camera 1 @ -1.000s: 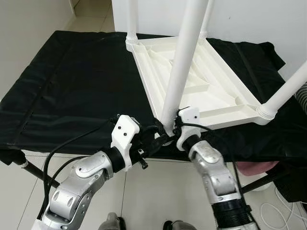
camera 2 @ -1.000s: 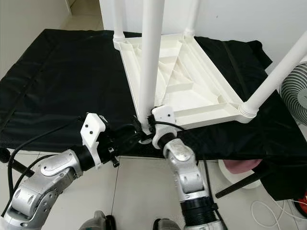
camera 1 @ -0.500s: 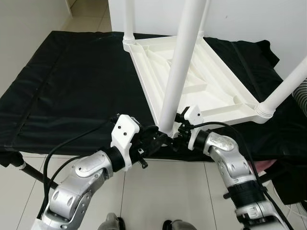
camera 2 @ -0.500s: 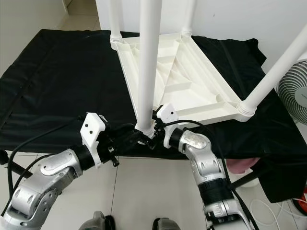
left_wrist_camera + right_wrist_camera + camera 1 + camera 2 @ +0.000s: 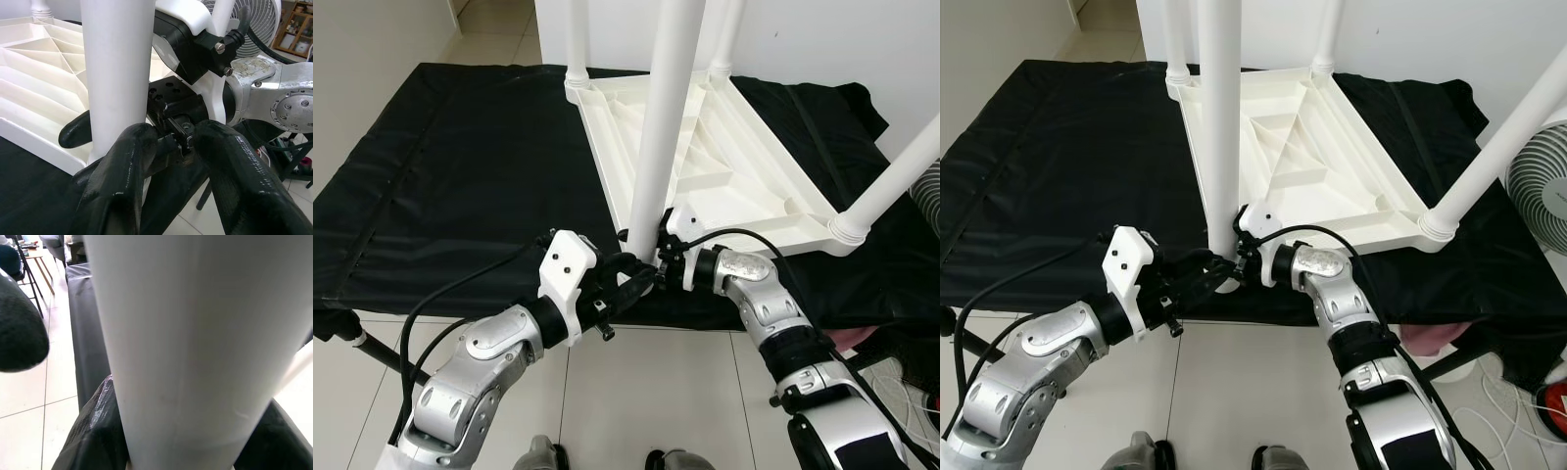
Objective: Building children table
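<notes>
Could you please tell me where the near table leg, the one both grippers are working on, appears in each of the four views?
Left eye view: near table leg rises from centre to top edge.
Right eye view: left of centre, above both grippers.
Left wrist view: broad white column at upper left, beside the left gripper.
Right wrist view: very close, between the fingers of the right gripper.
Shared landmark: the upturned white tabletop whose near corner holds the leg.

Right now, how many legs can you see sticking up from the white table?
4: the near leg between both grippers, one at the right corner, and two at the far corners.
</notes>
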Available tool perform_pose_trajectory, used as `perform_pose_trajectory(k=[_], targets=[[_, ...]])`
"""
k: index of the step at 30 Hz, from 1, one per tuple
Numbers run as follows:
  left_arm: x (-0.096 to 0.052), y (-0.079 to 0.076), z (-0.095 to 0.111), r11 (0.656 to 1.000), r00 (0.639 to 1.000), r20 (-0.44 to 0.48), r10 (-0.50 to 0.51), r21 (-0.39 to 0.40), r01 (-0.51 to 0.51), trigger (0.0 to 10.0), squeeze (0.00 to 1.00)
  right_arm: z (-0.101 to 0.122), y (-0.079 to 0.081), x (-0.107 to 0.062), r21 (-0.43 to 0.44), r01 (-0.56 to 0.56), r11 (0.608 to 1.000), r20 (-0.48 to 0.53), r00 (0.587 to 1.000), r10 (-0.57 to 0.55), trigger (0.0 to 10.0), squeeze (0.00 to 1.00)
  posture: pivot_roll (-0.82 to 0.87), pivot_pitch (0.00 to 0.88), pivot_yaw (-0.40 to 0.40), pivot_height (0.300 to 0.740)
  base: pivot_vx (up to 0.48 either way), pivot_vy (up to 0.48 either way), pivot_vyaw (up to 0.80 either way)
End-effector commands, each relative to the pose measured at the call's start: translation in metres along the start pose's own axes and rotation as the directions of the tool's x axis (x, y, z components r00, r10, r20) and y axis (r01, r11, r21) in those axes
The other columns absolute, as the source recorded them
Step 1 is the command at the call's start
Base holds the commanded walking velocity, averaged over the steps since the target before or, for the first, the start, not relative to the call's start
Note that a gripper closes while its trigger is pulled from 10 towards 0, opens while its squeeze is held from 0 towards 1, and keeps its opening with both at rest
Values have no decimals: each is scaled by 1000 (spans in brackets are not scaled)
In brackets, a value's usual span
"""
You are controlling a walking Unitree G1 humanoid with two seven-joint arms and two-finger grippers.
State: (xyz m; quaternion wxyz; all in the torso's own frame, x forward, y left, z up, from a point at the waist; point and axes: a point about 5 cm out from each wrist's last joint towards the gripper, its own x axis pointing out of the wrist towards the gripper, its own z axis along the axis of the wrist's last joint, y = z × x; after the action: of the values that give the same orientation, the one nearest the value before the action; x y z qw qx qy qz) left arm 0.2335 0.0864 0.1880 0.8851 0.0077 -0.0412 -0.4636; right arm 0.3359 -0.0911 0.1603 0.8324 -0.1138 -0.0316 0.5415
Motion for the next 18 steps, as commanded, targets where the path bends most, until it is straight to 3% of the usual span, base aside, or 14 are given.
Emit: perform_pose_trajectory(k=[1,6,7,11,12,14,16,17,18], targets=[[-1,-2,2,1000,1000,5,10,0,-10,10000,0,-7,2,-2,59,49,997,-7,999,-48,0,0,-43,104,8,740,0,0,0],[-1,-2,2,1000,1000,6,14,-1,-14,10000,0,-10,2,-5,61,132,989,-18,991,-132,0,0,-38,109,2,740,0,0,0],[-3,-3,2,1000,1000,6,17,-3,-17,10000,0,-11,5,-9,78,223,972,-18,975,-222,0,0,-38,117,-1,740,0,0,0],[-3,-5,1,1000,1000,3,14,-11,-14,10000,0,-12,9,-12,95,326,941,-41,945,-323,0,0,-41,121,-2,740,0,0,0],[-2,-6,0,1000,1000,2,8,-13,-8,10000,0,-13,11,-13,119,402,908,-64,916,-397,0,0,-43,121,-4,740,0,0,0],[-2,-6,0,1000,1000,2,8,-13,-8,10000,0,-13,11,-13,119,402,908,-64,916,-397,0,0,-43,121,-4,740,0,0,0],[-1,-8,0,1000,1000,2,0,-17,0,10000,0,-9,21,-15,100,537,837,-80,843,-532,0,0,-48,124,-6,740,0,0,0],[-1,-8,0,1000,1000,2,0,-17,0,10000,0,-9,21,-15,100,537,837,-80,843,-532,0,0,-48,124,-6,740,0,0,0],[-1,-8,0,1000,1000,2,-3,-18,3,10000,0,-7,25,-17,81,609,789,-90,793,-603,0,0,-49,127,-6,740,0,0,0]])
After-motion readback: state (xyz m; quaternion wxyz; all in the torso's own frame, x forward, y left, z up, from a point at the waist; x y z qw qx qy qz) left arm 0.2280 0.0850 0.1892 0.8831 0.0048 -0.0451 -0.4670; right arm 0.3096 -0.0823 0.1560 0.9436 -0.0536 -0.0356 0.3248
